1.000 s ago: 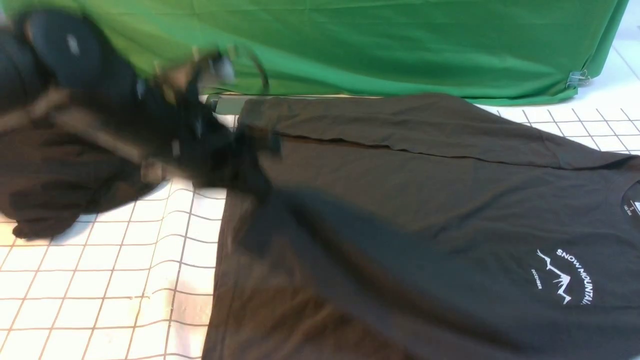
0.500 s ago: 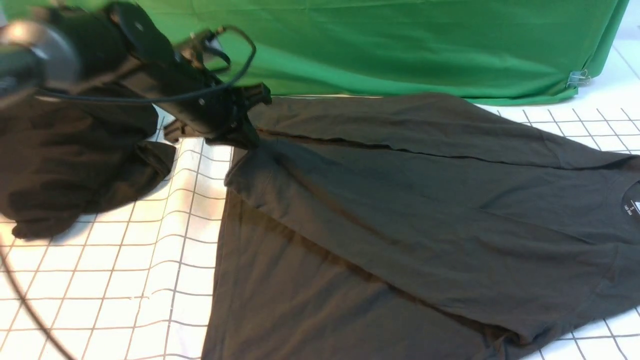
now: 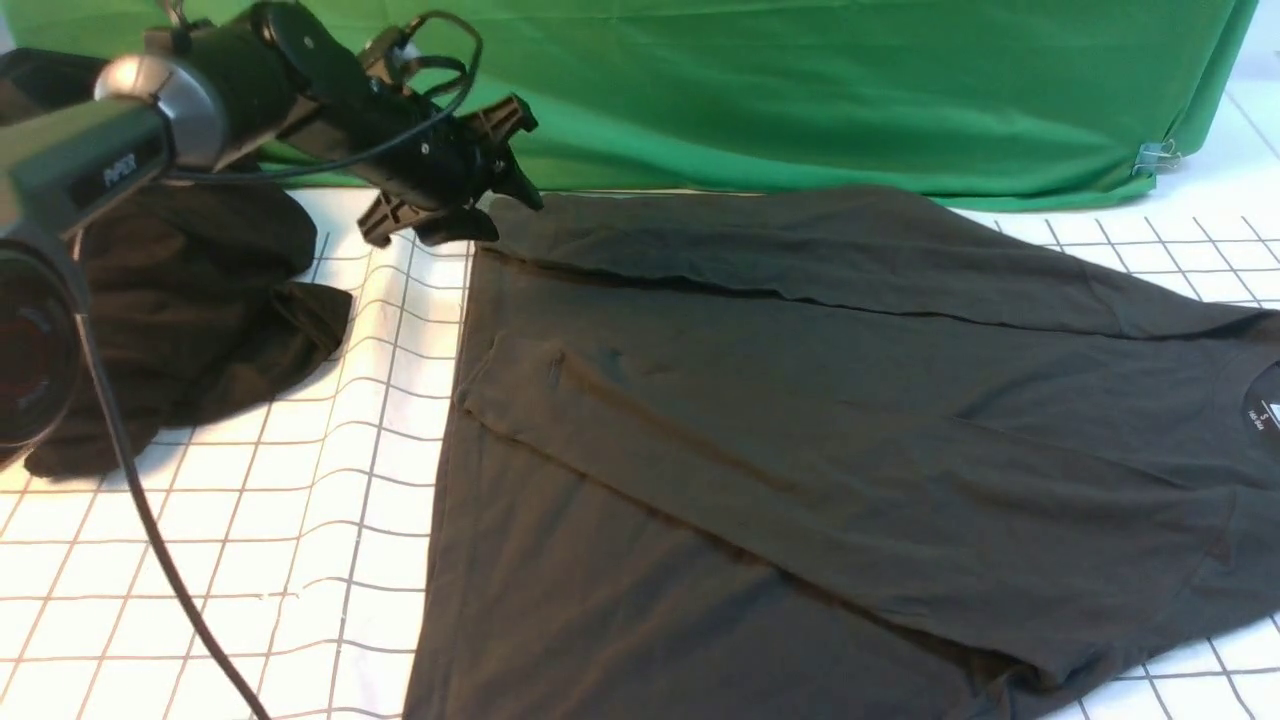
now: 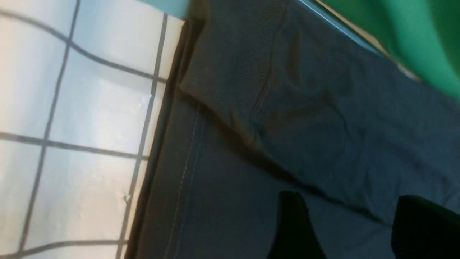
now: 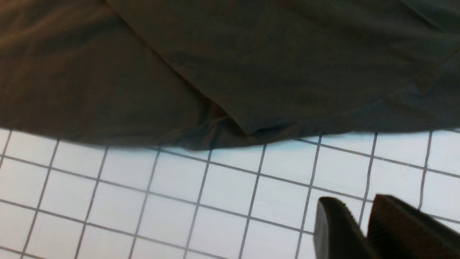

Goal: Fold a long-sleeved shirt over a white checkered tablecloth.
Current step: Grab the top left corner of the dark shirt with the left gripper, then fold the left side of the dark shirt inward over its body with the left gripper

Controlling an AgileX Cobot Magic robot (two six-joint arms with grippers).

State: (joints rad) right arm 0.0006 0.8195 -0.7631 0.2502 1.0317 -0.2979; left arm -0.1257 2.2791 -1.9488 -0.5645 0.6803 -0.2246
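Observation:
The long-sleeved shirt (image 3: pixel 850 420) lies flat on the white checkered tablecloth (image 3: pixel 250 540), neck label (image 3: pixel 1262 412) at the right. One sleeve is folded along its far edge. The other sleeve (image 3: pixel 760 450) lies slantwise across the chest, and the logo is hidden. My left gripper (image 3: pixel 480 180) hovers open over the shirt's far-left corner, holding nothing; its wrist view shows the ribbed cuff (image 4: pixel 230 72) ahead of the left gripper (image 4: pixel 345 205). My right gripper (image 5: pixel 355 203) is partly open and empty above bare tablecloth (image 5: pixel 143 201), just off the shirt's edge (image 5: pixel 230 136). It is out of the front view.
A blacker shapeless heap of cloth (image 3: pixel 180 320) lies at the left under my left arm. A bright green cloth (image 3: pixel 800 90) hangs along the back, with a metal clip (image 3: pixel 1155 155) at its right end. A black cable (image 3: pixel 160 560) trails down at the front left.
The near sleeve has been drawn across the chest, covering the logo. My left gripper has let go of its cuff and moved toward the far-left corner; the sleeve has settled flat.

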